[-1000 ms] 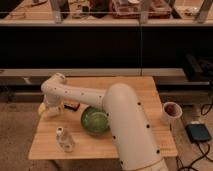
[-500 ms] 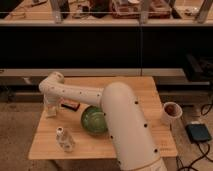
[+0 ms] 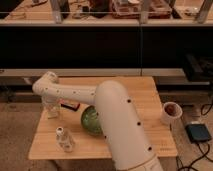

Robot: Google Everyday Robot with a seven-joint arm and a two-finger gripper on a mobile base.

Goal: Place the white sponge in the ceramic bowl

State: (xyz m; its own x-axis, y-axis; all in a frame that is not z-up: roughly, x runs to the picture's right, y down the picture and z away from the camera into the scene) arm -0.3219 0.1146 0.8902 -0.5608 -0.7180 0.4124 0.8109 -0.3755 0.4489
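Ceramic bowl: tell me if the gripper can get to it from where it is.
Probably yes. The gripper hangs at the table's left edge, and the green ceramic bowl sits just right of it; only a small dark flat item lies between, low on the table.

The big white arm (image 3: 117, 125) comes up from the bottom, bends at a round elbow, and reaches out to the left. At its far end it turns down, and the gripper (image 3: 52, 111) hangs low over the left side.
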